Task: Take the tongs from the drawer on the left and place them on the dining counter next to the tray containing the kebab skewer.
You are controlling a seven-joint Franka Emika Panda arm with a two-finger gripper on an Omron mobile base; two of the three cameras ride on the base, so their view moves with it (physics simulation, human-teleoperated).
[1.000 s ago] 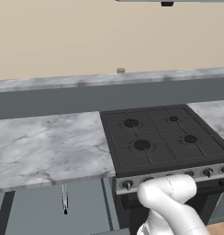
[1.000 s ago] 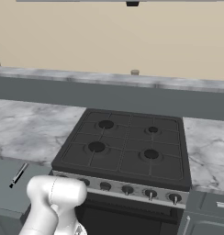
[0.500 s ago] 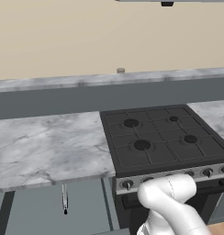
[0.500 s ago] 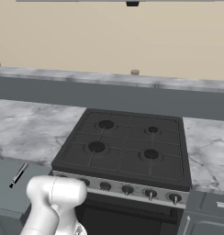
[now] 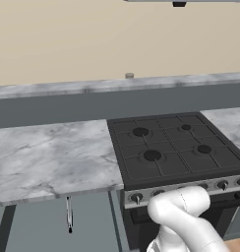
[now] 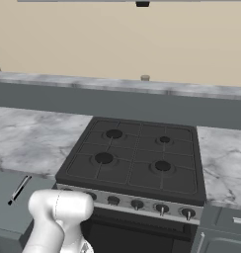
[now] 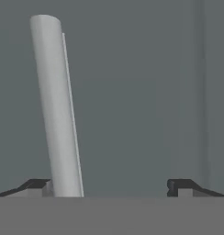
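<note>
Glossy white arm [image 5: 183, 216] of smooth, rounded tube segments, bulging at the elbow; two small dark, wedge-shaped fingertips [image 7: 182, 186] with flat tops.

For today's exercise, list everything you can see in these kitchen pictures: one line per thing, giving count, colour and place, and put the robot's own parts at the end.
Tongs: one, silvery with a dark tip, lying in the open drawer left of the stove.
Drawer: one, grey inside, pulled out below the counter.
Handle: one, pale silver bar against a grey front, by the left fingertip in the hand view.
Counter: grey-white marble, on both sides of the stove.
Stove: one, black, four burners, a row of knobs along its front.
Ledge: dark grey with a marble cap, behind the counter.
Small cylinder: one, grey, on the ledge.
Arm: white, low in front of the stove.
Gripper: dark tips, open.
</note>
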